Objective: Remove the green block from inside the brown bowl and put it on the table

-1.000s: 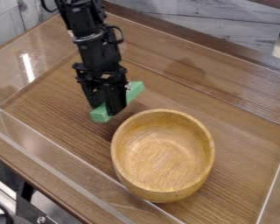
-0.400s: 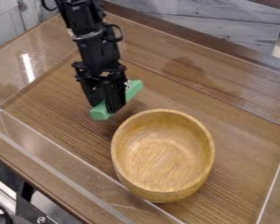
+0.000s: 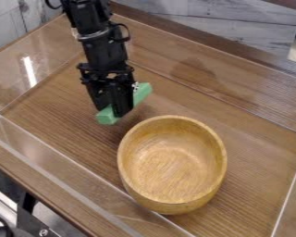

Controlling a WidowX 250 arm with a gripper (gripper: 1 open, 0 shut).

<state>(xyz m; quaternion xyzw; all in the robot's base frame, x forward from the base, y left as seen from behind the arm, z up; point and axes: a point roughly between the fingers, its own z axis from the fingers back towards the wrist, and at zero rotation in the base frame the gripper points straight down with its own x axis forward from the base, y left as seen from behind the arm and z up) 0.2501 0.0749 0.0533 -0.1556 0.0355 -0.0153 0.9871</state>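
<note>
You won't find any readable text, label, brand, number or sign here, neither on the claw (image 3: 112, 109) nor on anything around it.

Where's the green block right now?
In the camera view the green block is out of the brown bowl, clamped tilted in the gripper up and left of the bowl's rim, low over the table; touchdown unclear.
</note>
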